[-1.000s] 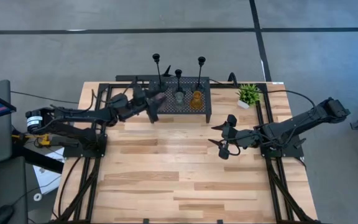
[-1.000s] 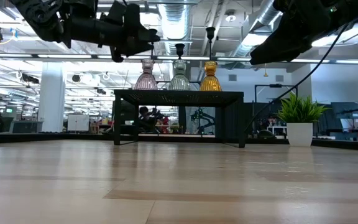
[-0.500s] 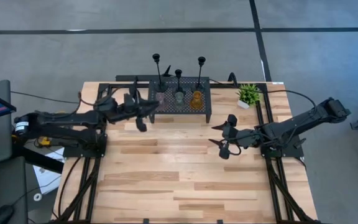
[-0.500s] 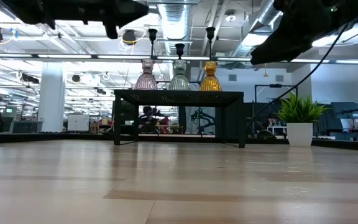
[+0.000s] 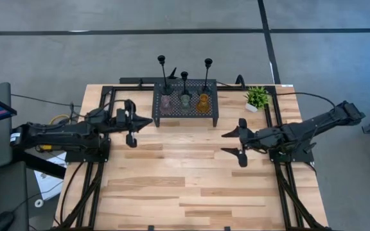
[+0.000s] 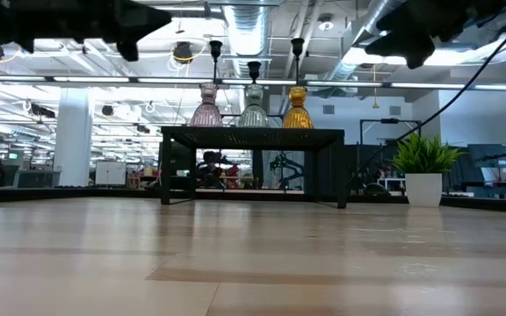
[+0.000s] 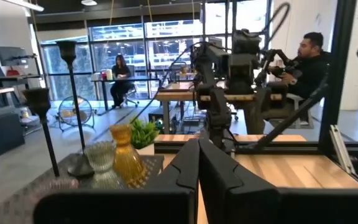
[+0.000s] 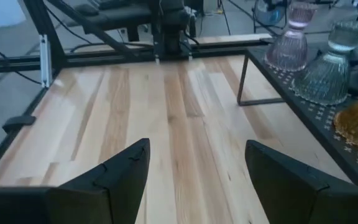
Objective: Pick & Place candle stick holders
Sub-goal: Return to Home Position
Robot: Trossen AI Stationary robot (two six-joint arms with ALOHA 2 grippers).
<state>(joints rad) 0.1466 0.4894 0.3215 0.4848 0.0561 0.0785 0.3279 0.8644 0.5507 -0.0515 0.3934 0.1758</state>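
Three squat holders, pink, green and amber, stand in a row on the black perforated rack at the table's far edge. Three black thin-stemmed holders stand on their round bases behind them. My left gripper hangs shut and holds nothing, a little left of the rack's left end and above the table; its fingers meet in the left wrist view. My right gripper hovers open and holds nothing, right of the table's middle, pointing toward the left edge.
A small green potted plant stands right of the rack at the far edge. Black frame rails run along both sides of the wooden tabletop. People sit at desks in the room beyond the table.
My left gripper has drawn back from the pink holder toward the table's left edge and has shut on nothing; the pink holder stays upright on the rack. My right gripper has risen a little and stays open.
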